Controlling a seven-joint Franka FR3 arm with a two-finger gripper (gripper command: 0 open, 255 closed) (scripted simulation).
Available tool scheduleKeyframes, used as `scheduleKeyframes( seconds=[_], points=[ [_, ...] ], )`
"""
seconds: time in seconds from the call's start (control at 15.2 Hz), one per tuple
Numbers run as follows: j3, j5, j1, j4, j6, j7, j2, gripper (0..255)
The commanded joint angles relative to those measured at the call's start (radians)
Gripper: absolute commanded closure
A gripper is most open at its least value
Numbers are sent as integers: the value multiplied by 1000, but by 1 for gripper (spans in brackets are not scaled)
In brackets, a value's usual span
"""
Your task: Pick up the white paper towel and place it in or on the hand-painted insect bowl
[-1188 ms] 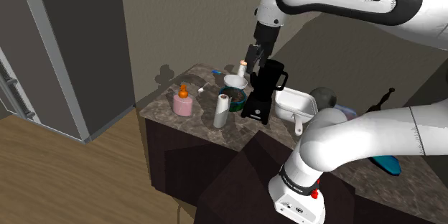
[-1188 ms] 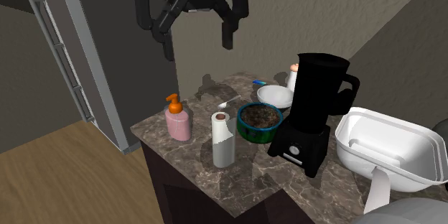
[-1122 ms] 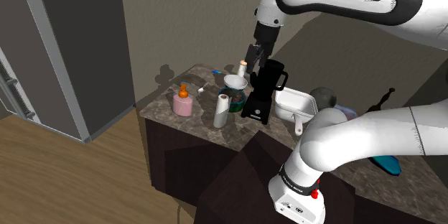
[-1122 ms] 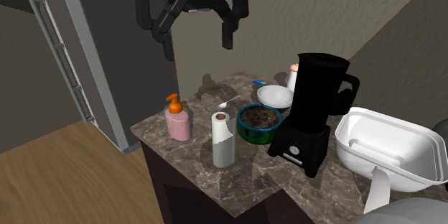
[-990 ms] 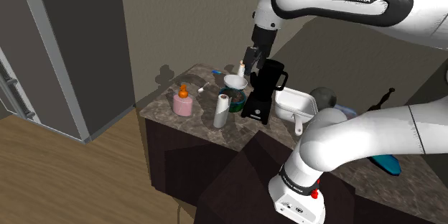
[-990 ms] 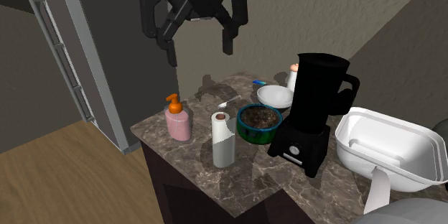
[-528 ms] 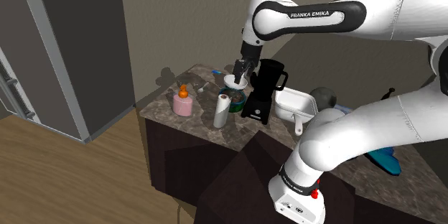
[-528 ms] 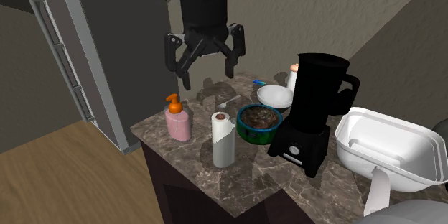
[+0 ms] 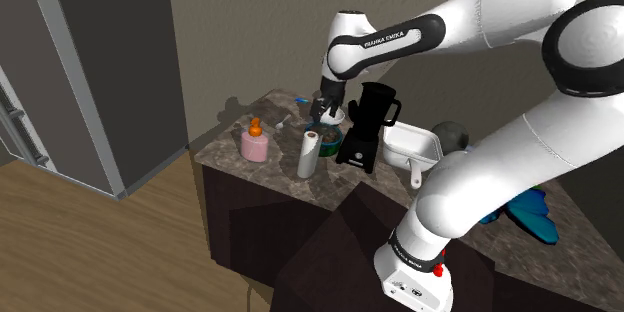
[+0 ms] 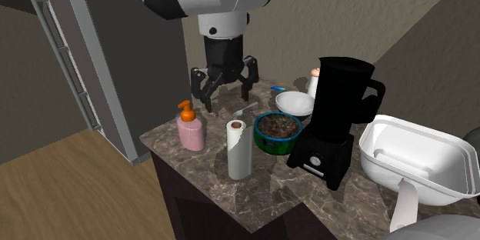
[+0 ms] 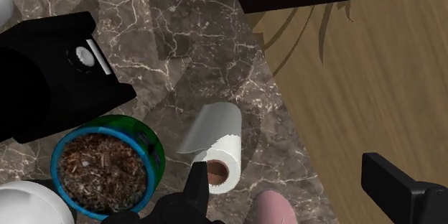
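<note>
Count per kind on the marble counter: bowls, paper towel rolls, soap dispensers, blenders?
2 bowls: green bowl, white bowl
1 paper towel roll
1 soap dispenser
1 blender
Total: 5

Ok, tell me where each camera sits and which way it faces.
Shoulder view: beside the stand, looking down over the counter; arm and gripper show.
Second exterior view: off the counter's corner, facing the wall; the open gripper shows.
Wrist view: on the gripper, looking down; both fingers show.
All three share the paper towel.
</note>
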Motion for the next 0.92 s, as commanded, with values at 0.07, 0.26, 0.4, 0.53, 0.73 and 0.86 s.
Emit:
scheduleKeyframes(
  seconds=[0.07, 0.26, 0.4, 0.53, 0.73, 0.86],
  points=[
    [-29, 8, -2, 23, 104, -28, 119, 0],
    [-50, 32, -1, 61, 192, -58, 240, 0],
    [-61, 55, -2, 94, 245, -83, 323, 0],
    [-69, 85, -5, 132, 293, -111, 406, 0],
    [-69, 120, -13, 168, 342, -141, 491, 0],
    [-67, 131, -16, 165, 368, -148, 515, 0]
  ],
)
